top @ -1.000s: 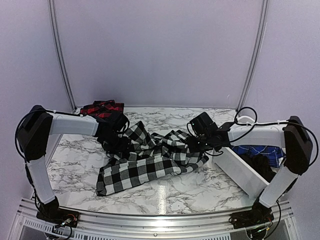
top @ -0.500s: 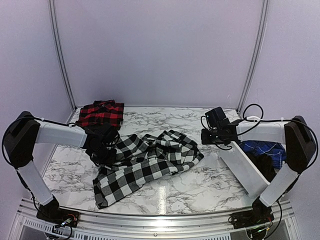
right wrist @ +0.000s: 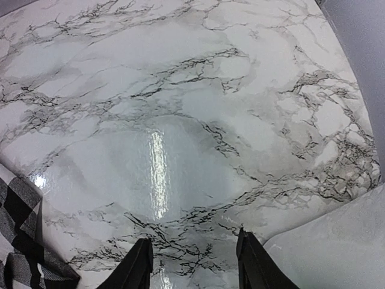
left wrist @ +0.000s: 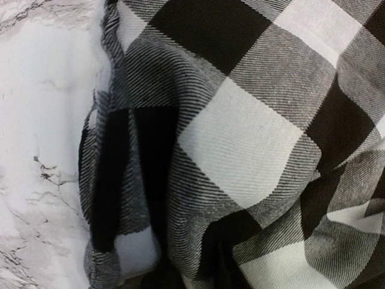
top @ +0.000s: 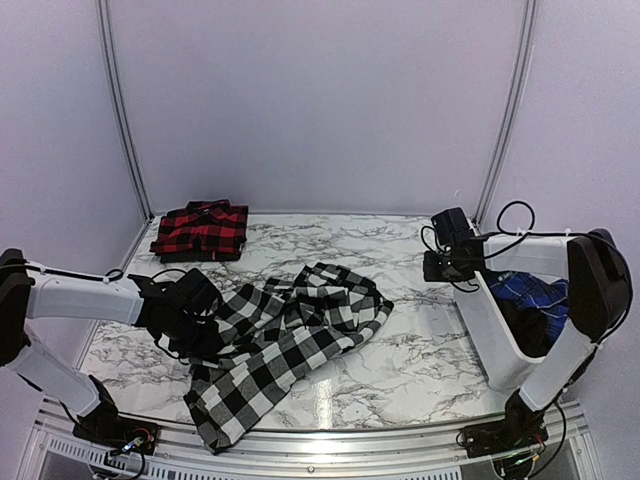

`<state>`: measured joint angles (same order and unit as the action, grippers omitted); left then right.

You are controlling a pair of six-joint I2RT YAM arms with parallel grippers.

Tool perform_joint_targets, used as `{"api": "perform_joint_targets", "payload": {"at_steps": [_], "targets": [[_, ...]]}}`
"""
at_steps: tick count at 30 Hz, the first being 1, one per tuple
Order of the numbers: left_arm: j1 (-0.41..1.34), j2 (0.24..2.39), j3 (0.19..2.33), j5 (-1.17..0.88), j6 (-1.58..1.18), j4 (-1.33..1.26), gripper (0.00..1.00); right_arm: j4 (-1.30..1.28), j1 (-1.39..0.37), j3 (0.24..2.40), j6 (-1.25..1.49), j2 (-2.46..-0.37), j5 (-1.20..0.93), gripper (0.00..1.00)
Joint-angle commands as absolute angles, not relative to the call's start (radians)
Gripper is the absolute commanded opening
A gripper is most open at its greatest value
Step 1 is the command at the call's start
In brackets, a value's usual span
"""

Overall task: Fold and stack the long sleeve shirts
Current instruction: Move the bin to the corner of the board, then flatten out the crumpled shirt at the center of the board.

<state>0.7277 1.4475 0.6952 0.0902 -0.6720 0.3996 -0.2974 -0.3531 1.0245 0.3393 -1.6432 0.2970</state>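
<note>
Status from my end: my left gripper [top: 198,312] is down in the black-and-white shirt [top: 300,325], and honestly I can't tell whether it's pinching cloth or not. It's a dark blob against dark checks from above, and my left wrist view is wall-to-wall flannel [left wrist: 240,138] with a strip of marble surface [left wrist: 36,120] on the left and no fingers showing.

That shirt lies crumpled across the middle of the surface [top: 400,360], with one end trailing down to the near edge. The red-and-black shirt [top: 200,230] sits folded at the far left corner, well apart from it.

My right gripper [right wrist: 195,268] is spread with nothing between the fingers [right wrist: 141,268], hanging over bare marble just beside the white bin [top: 490,335]. There's blue plaid cloth [top: 525,292] in the bin, and something dark under it that I can't make out.
</note>
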Motion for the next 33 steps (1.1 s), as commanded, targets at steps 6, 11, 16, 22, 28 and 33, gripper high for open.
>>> {"api": "perform_joint_targets", "payload": {"at_steps": [6,11,16,22,28,33], "targets": [[0.733,1.318,0.848,0.157,-0.609,0.519,0.52,-0.374,-0.448,1.131,0.315,-1.604,0.312,0.49],[0.75,1.32,0.976,0.133,-0.478,0.521,0.66,-0.38,-0.53,1.151,0.332,-1.588,0.291,0.49],[0.787,1.468,1.135,0.11,-0.347,0.52,0.7,-0.365,-0.598,1.13,0.365,-1.57,0.271,0.49],[0.851,1.707,1.375,0.105,-0.188,0.519,0.76,-0.371,-0.668,1.101,0.41,-1.537,0.277,0.49],[0.891,1.925,1.58,0.077,-0.107,0.526,0.78,-0.378,-0.698,1.039,0.454,-1.48,0.276,0.49],[0.919,2.059,1.699,0.092,-0.064,0.542,0.82,-0.371,-0.714,0.968,0.494,-1.435,0.267,0.49]]}}
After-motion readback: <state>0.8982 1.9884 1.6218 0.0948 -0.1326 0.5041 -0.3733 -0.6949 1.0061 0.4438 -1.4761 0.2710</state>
